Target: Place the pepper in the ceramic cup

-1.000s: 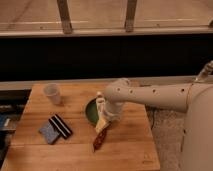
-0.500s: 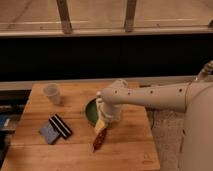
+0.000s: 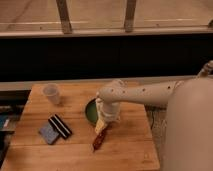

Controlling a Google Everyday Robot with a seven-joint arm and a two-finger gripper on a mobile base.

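So the white robot arm [image 3: 145,92] comes in from the 3 o'clock side and bends down over the middle of the butcher-block wooden worktop [image 3: 130,145]. The gripper [image 3: 102,125] points straight down, right at the 5 o'clock edge of the round green bowl [image 3: 90,111]. Honestly can't tell whether the gripper is spread or clamped; it's just a pale yellowish tip from this angle.

The small dark red-brown tapered pepper [image 3: 99,141] sits right under the gripper, at 6 o'clock from the bowl. It's slanted, with its upper end up against the gripper tip and its lower end towards 7 o'clock. It's resting on the wood.

The little whitish ceramic cup [image 3: 51,93] stands upright way over at 10 o'clock on the worktop, well apart from the pepper. At about 8 o'clock there's a flat grey-blue block [image 3: 48,133] with a black striped packet [image 3: 61,126] touching it.
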